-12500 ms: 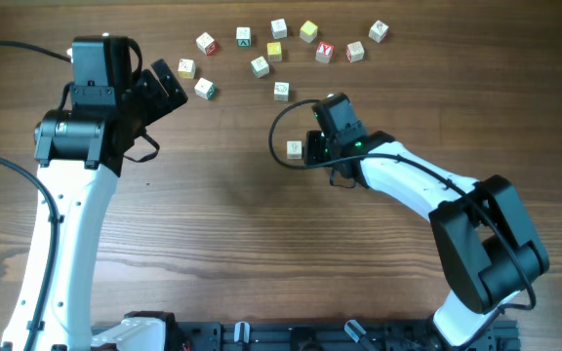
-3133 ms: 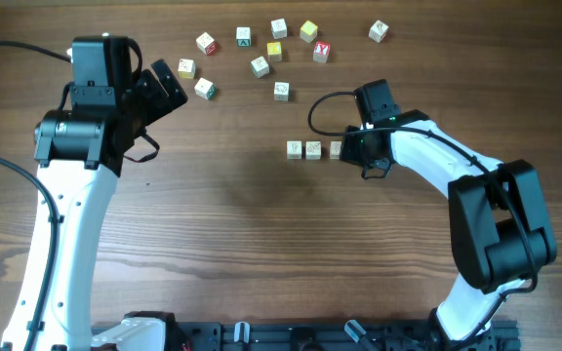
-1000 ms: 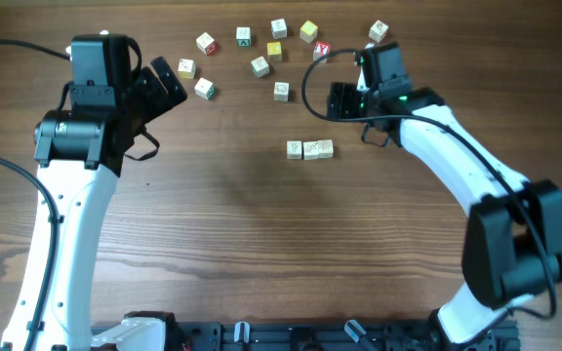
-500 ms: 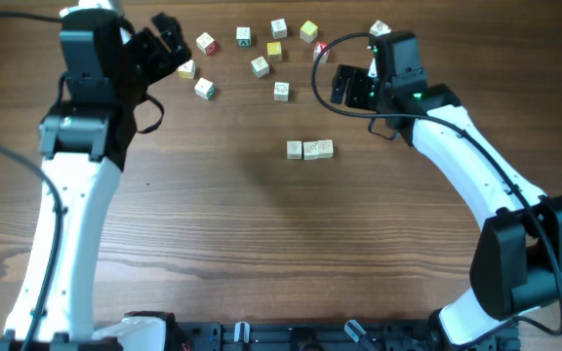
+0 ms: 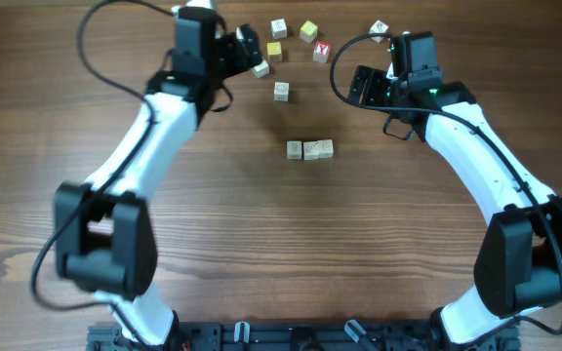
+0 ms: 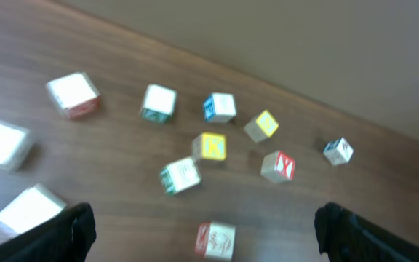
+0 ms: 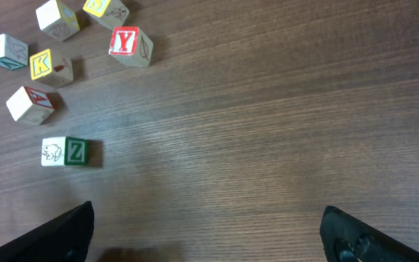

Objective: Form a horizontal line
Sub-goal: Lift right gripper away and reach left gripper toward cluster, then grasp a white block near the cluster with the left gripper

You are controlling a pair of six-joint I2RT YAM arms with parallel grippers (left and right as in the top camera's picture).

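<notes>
The horizontal line is three pale cubes side by side at mid-table, seen only in the overhead view. My left gripper hangs open over the loose cubes at the far edge. In the left wrist view a red-sided cube lies on the wood between its fingers. My right gripper is open and empty over bare wood, up and to the right of the line. A green Z cube lies loose above the line.
Loose letter cubes lie scattered along the far edge: a red X/Y cube, a yellow K cube, a yellow cube and a pale one. The left arm hides several more in the overhead view.
The left arm has swung from the table's left side across to the far middle, over the loose cubes. The right gripper has drifted slightly right, away from the line.
</notes>
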